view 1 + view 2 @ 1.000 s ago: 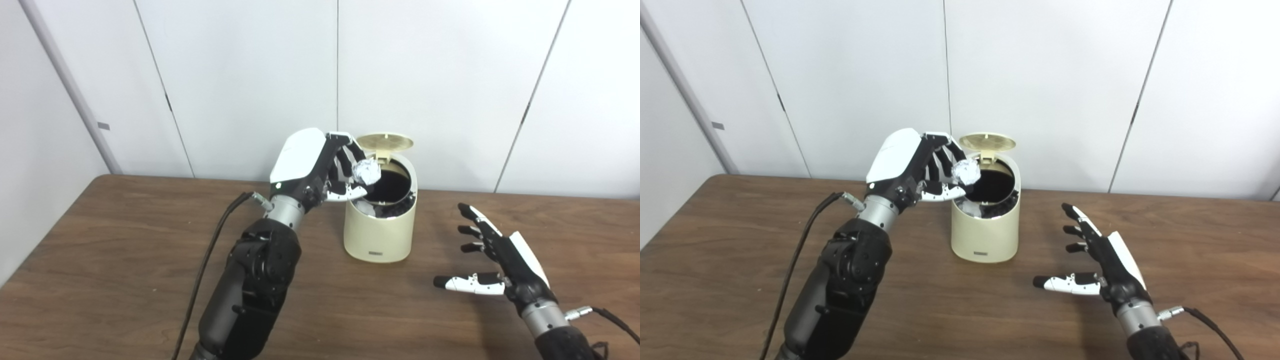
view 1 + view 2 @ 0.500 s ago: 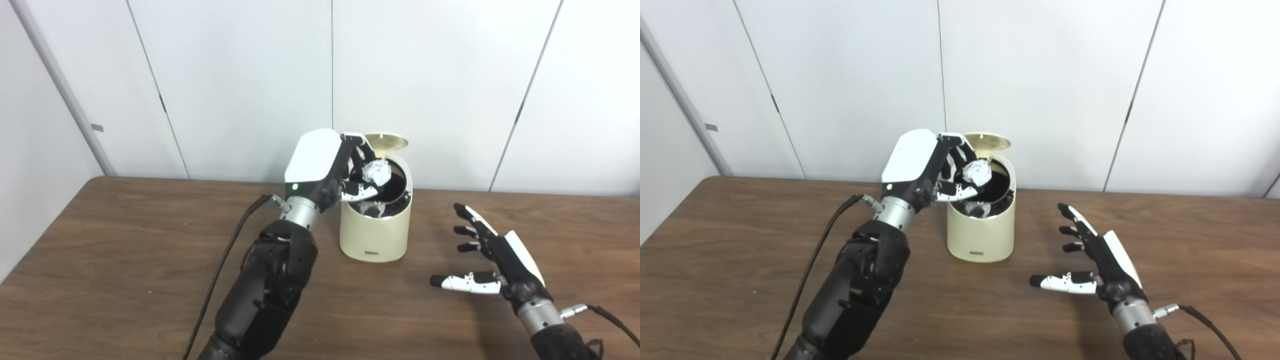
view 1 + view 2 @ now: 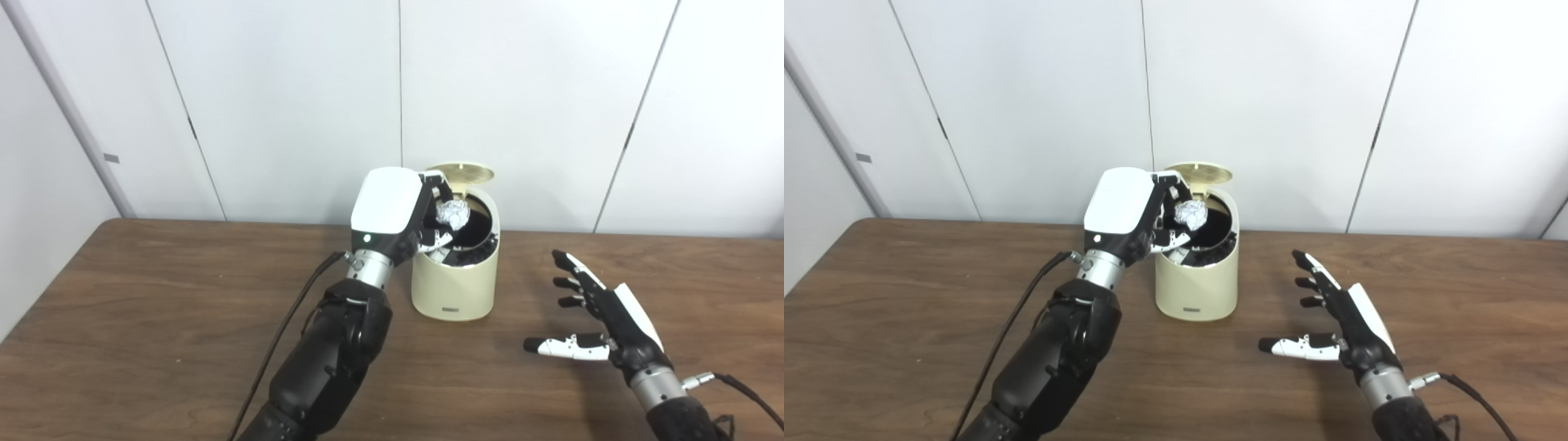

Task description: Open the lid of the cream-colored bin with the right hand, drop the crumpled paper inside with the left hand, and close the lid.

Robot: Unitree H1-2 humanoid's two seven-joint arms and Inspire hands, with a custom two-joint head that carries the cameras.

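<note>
Crumpled paper, a silvery-white wad, is clamped in the left robot hand over the mouth of the rounded cream-colored bin. Round lid stands raised at 12 o'clock. Right robot hand, fingers spread and holding nothing, hovers over the wood-grain table at 4 o'clock.

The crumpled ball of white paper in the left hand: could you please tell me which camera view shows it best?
The right eye view, narrowly: the crumpled ball of white paper stands clear against the cream-colored bin's dark opening, beside the left hand. The left eye view shows the same ball, with that hand's white back crowding closer.
</note>
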